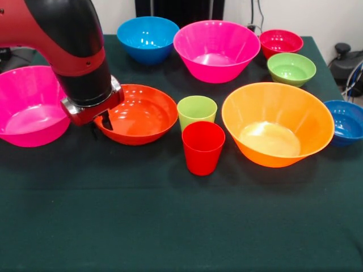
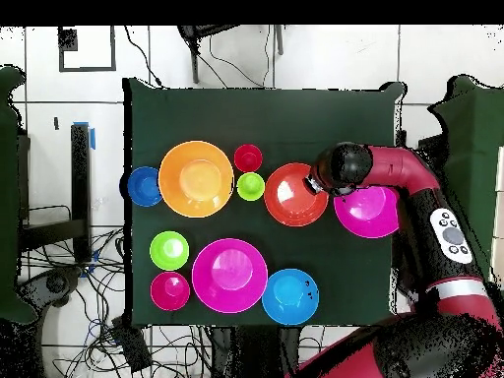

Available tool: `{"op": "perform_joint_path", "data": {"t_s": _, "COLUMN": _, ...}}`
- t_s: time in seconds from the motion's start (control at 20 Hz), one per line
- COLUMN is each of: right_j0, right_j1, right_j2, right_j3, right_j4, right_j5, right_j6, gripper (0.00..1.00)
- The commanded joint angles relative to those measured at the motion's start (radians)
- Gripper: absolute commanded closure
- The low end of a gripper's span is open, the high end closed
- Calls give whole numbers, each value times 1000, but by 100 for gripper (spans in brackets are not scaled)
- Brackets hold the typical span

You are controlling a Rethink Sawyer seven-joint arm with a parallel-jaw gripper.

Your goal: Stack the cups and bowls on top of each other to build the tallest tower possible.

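1. Your gripper (image 1: 105, 120) hangs at the left rim of the medium red-orange bowl (image 1: 142, 113), with a dark fingertip (image 1: 107, 121) dipping just inside the wall. It looks placed to pinch that rim, but you cannot tell from either view whether the jaws are closed on it or apart.
2. Just left of it sits a big pink bowl (image 1: 28, 105). If you lift on a one-sided rim pinch, the red-orange bowl will likely tilt and could swing into that neighbour, or slip free because the plastic is glossy.
3. Right of the red-orange bowl stand the lime green cup (image 1: 197, 110) and the red cup (image 1: 202, 146), close together. A low carry toward the right could knock these light tumblers over.
4. Further right is the big orange bowl (image 1: 277, 122), the widest piece and the likely base. Nothing is stacked yet; every bowl and cup rests singly on the green tablecloth (image 1: 170, 226). A tilted release there could leave the bowl seated crooked.
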Motion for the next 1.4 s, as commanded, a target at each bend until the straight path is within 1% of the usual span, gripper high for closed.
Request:
{"op": "perform_joint_path", "data": {"t_s": 0.05, "right_j0": 35, "right_j1": -60, "right_j2": -34, "right_j3": 23, "right_j4": -114, "right_j5": 32, "right_j6": -296, "gripper": 100}}
{"op": "perform_joint_path", "data": {"t_s": 0.2, "right_j0": 26, "right_j1": -111, "right_j2": -31, "right_j3": 72, "right_j4": -107, "right_j5": 36, "right_j6": -287, "gripper": 100}}
{"op": "perform_joint_path", "data": {"t_s": 0.45, "right_j0": 42, "right_j1": -191, "right_j2": -35, "right_j3": 139, "right_j4": -87, "right_j5": 74, "right_j6": -250, "gripper": 100}}
{"op": "perform_joint_path", "data": {"t_s": 0.75, "right_j0": 62, "right_j1": -284, "right_j2": -23, "right_j3": 162, "right_j4": -46, "right_j5": 159, "right_j6": -237, "gripper": 100}}
{"op": "perform_joint_path", "data": {"t_s": 0.95, "right_j0": 73, "right_j1": -336, "right_j2": -16, "right_j3": 160, "right_j4": -33, "right_j5": 229, "right_j6": -256, "gripper": 100}}
{"op": "perform_joint_path", "data": {"t_s": 1.1, "right_j0": 86, "right_j1": -336, "right_j2": -3, "right_j3": 128, "right_j4": -18, "right_j5": 273, "right_j6": -244, "gripper": 100}}
{"op": "perform_joint_path", "data": {"t_s": 1.25, "right_j0": 92, "right_j1": -335, "right_j2": 21, "right_j3": 95, "right_j4": 29, "right_j5": 304, "right_j6": -203, "gripper": 100}}
{"op": "perform_joint_path", "data": {"t_s": 1.4, "right_j0": 87, "right_j1": -335, "right_j2": 33, "right_j3": 88, "right_j4": 60, "right_j5": 320, "right_j6": -188, "gripper": 100}}
